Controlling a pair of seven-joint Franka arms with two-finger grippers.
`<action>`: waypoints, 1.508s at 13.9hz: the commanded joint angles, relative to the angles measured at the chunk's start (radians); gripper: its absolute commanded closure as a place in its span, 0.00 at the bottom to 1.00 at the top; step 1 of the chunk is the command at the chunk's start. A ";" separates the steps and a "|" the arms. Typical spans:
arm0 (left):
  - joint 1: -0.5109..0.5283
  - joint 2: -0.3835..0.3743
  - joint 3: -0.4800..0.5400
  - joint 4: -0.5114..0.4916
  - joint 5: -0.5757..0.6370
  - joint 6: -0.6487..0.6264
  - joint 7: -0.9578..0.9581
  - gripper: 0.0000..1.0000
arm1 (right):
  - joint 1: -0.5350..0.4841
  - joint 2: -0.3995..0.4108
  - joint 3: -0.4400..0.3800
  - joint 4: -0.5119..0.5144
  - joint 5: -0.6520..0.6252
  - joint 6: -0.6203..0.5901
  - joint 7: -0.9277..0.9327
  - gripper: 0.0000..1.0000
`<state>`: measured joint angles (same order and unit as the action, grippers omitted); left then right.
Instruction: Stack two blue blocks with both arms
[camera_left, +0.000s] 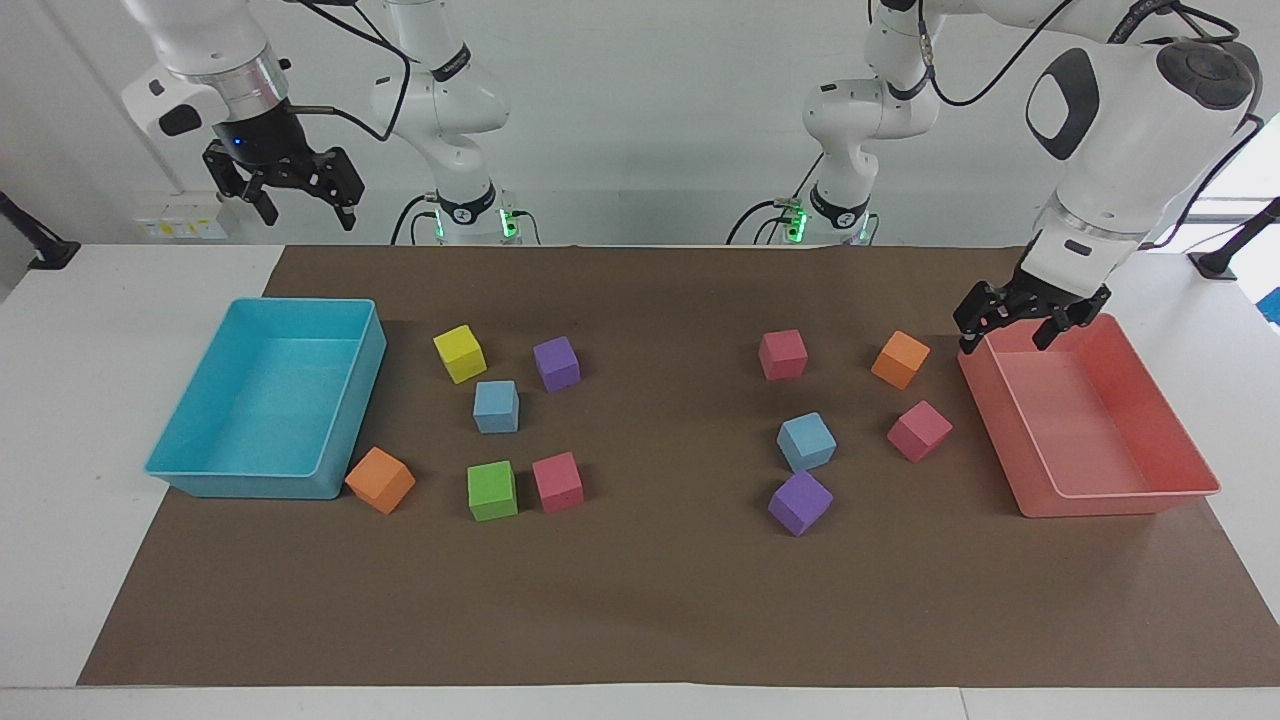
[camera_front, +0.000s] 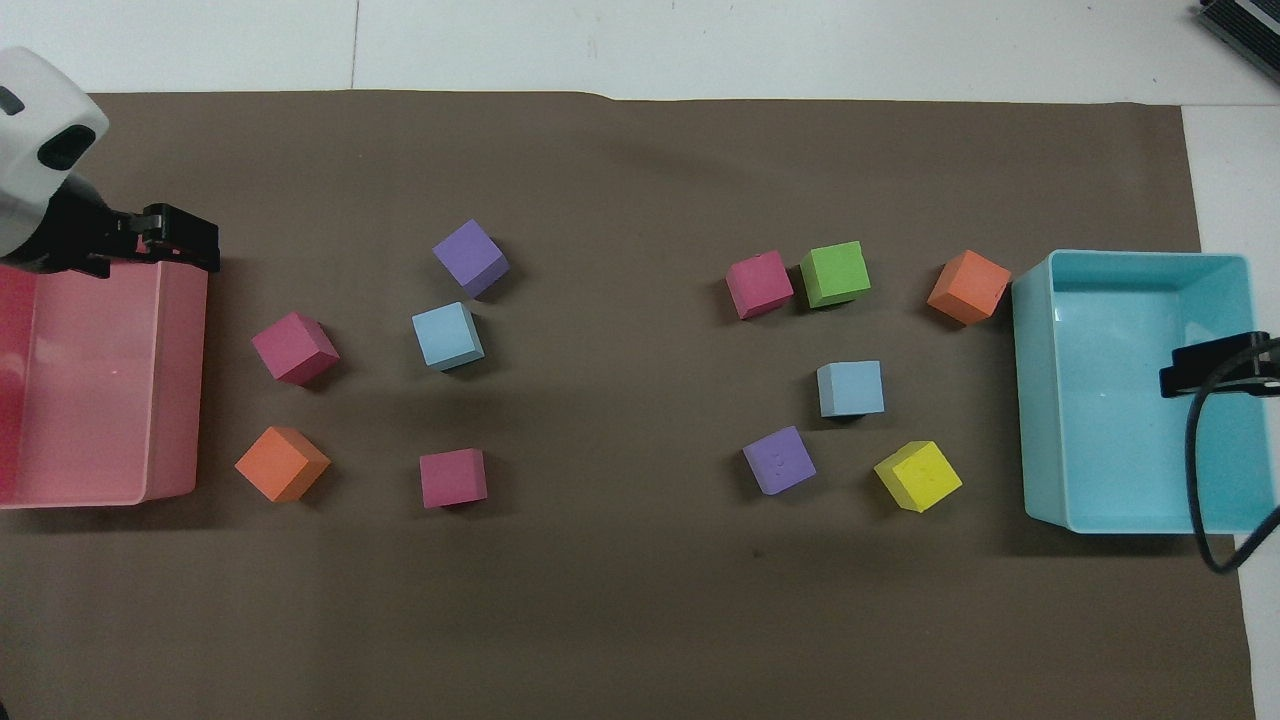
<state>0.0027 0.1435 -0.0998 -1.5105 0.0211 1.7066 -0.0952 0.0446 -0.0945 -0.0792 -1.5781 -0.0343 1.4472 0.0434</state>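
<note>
Two sky-blue blocks lie on the brown mat. One (camera_left: 495, 406) (camera_front: 850, 388) sits among the cubes beside the turquoise tray, between a yellow and a green cube. The other (camera_left: 806, 441) (camera_front: 447, 335) sits toward the pink tray, next to a purple cube. My left gripper (camera_left: 1003, 340) (camera_front: 165, 240) hangs open and empty over the pink tray (camera_left: 1150, 490). My right gripper (camera_left: 307, 213) (camera_front: 1215, 365) is open and empty, held high over the turquoise tray (camera_left: 180, 465). Neither gripper touches a block.
Around the first blue block lie a yellow cube (camera_left: 459, 353), a purple cube (camera_left: 556, 363), a green cube (camera_left: 491, 490), a pink cube (camera_left: 557, 482) and an orange cube (camera_left: 380, 480). Around the second lie a purple cube (camera_left: 799, 503), two pink cubes (camera_left: 782, 354) (camera_left: 918, 431) and an orange cube (camera_left: 900, 359).
</note>
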 joint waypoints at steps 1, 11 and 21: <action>0.011 0.005 -0.006 0.012 -0.013 -0.019 0.008 0.00 | -0.012 -0.011 0.007 -0.010 -0.007 -0.004 -0.014 0.00; 0.011 0.005 -0.006 0.012 -0.013 -0.019 0.008 0.00 | -0.012 -0.013 0.007 -0.017 -0.007 0.004 -0.014 0.00; 0.011 0.005 -0.006 0.012 -0.013 -0.019 0.008 0.00 | 0.057 -0.041 0.022 -0.187 0.060 0.186 0.079 0.00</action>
<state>0.0027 0.1435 -0.0998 -1.5105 0.0211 1.7064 -0.0952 0.0913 -0.1107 -0.0578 -1.7120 0.0109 1.5971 0.0988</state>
